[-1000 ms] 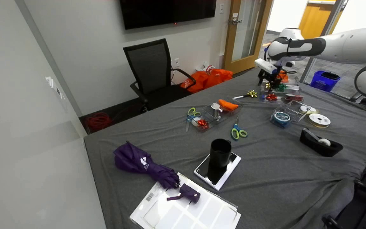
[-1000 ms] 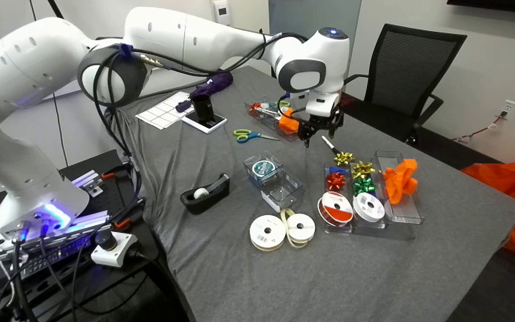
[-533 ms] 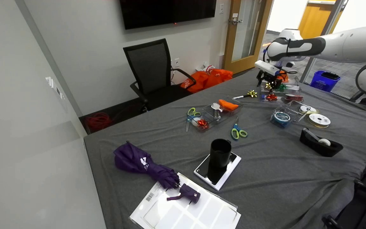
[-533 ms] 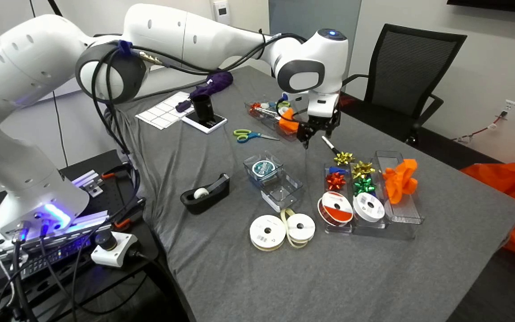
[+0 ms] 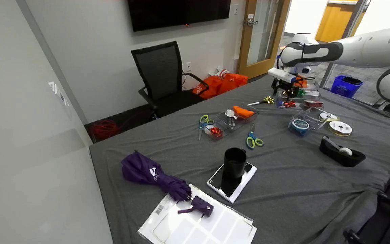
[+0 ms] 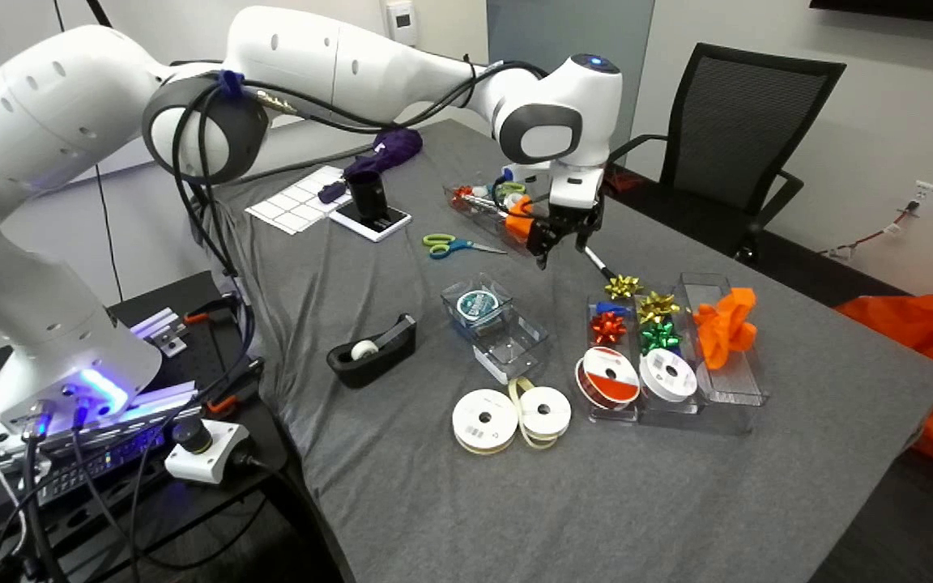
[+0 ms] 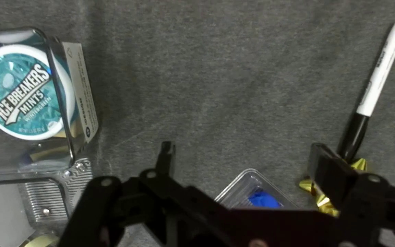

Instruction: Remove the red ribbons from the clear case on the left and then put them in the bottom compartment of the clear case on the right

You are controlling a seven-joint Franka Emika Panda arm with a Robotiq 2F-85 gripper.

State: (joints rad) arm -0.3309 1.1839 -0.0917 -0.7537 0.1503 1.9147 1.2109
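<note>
In an exterior view, a clear case (image 5: 240, 124) holds a shiny red ribbon bow (image 5: 216, 132); this bow (image 6: 462, 196) shows small and far in an exterior view. Another clear case (image 6: 730, 397) holds a red ribbon bow (image 6: 608, 327), a green bow (image 6: 660, 334), a gold bow (image 6: 658, 307) and a red-and-white ribbon spool (image 6: 608, 378). My gripper (image 6: 563, 255) is open and empty above the table, between the two cases. In the wrist view, the jaws (image 7: 242, 145) are wide apart over grey cloth, with a case corner (image 7: 238, 185) showing behind them.
A marker (image 7: 379, 75) and a loose gold bow (image 6: 622, 287) lie near the gripper. A small clear case with mints (image 6: 477, 305), ribbon spools (image 6: 485, 419), a black tape dispenser (image 6: 372, 351), scissors (image 6: 454, 245) and a black mug (image 6: 367, 194) stand on the table.
My open gripper has moved slightly to the left in both exterior views, away from the case with the several bows. The objects on the table have not moved.
</note>
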